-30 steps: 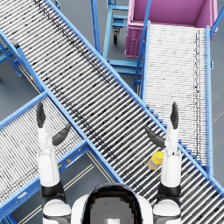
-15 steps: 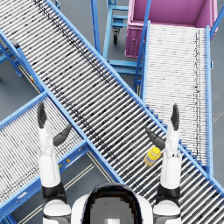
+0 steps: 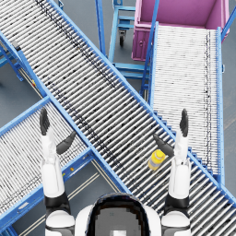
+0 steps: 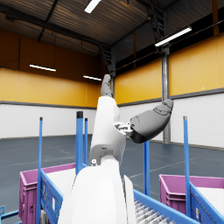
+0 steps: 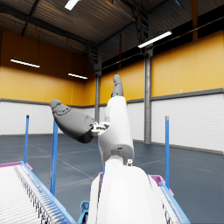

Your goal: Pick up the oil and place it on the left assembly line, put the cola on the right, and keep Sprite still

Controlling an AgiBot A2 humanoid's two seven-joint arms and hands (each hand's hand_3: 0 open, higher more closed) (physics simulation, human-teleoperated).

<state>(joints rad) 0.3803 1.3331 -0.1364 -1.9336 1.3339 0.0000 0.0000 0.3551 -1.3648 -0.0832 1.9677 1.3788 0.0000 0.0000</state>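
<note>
Head view first: the left hand [image 3: 51,138] is up over the inner edge of the left assembly line [image 3: 18,152], fingers straight, thumb cocked out to the side, grasping nothing. Across the way, the right hand [image 3: 177,140] strikes the mirror pose, spread wide and empty. And there's the oil bottle [image 3: 156,159], a small yellow one with a yellow cap, sitting on the rollers of the long diagonal conveyor [image 3: 92,92] that runs between the two arms. It's just beside the right hand's thumb, on its inner side, and no finger is on it. The right assembly line [image 3: 184,83] stretches away past the right arm toward a pink bin [image 3: 184,18] at its far end.

Over to the left wrist view: the left hand [image 4: 127,124] stands raised against the yellow warehouse wall, thumb jutting well away from the fingers, nothing in it. Pink bins [image 4: 30,192] and blue posts [image 4: 79,144] sit low behind the forearm.

Right wrist view now: the right hand [image 5: 98,120] is released too, thumb swung wide, palm bare. A strip of grey rollers [image 5: 17,192] shows beside the forearm. The oil bottle isn't visible from either wrist.
</note>
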